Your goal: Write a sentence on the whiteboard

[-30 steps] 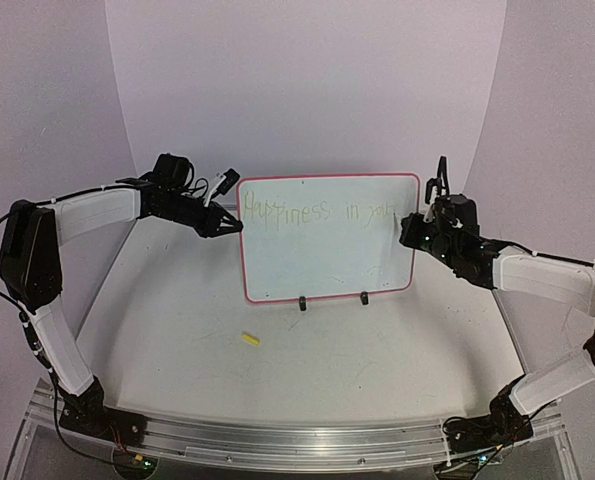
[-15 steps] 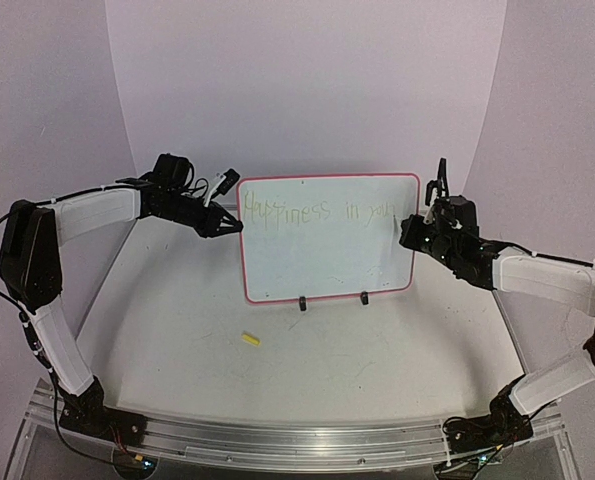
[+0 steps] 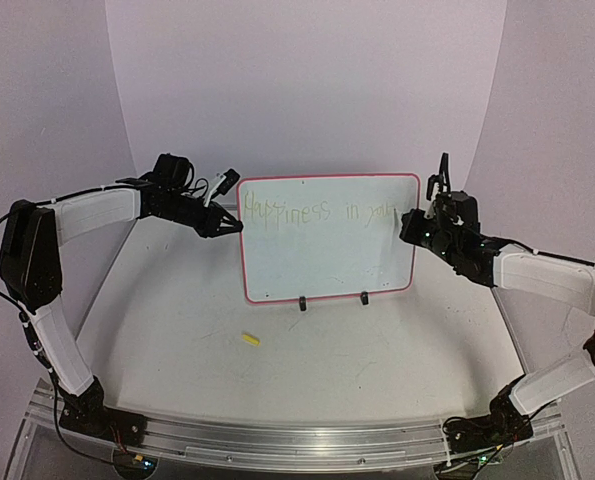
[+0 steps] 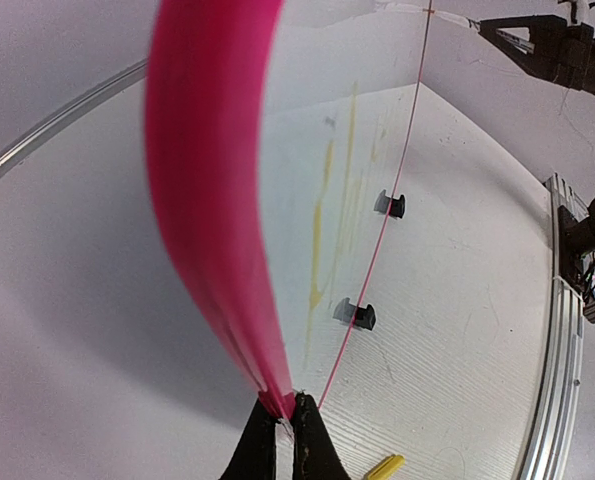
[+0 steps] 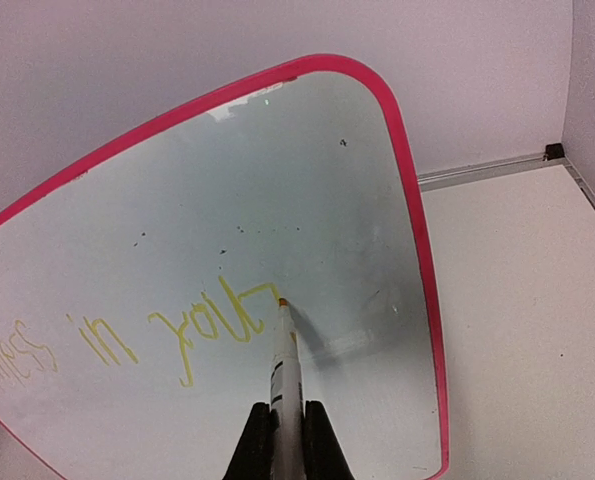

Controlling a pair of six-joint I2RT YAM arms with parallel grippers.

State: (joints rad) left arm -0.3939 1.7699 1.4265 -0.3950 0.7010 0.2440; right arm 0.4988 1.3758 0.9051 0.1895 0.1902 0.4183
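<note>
With the whiteboard point(image 3: 327, 265) standing upright at the back of the desk point(image 3: 307, 370), the left gripper point(image 4: 287, 432) is pinching its left border while the right gripper point(image 5: 287, 425), clamping a marker point(image 5: 284, 360), is touching the tip to the end of "your" in the sentence point(image 3: 322, 212), so any further words are probably outstanding.

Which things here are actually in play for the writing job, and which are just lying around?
In use: whiteboard, yellow writing, marker in right gripper, left gripper pinching the board's edge.
Lying about: small yellow piece on the table, maybe a cap.
</note>
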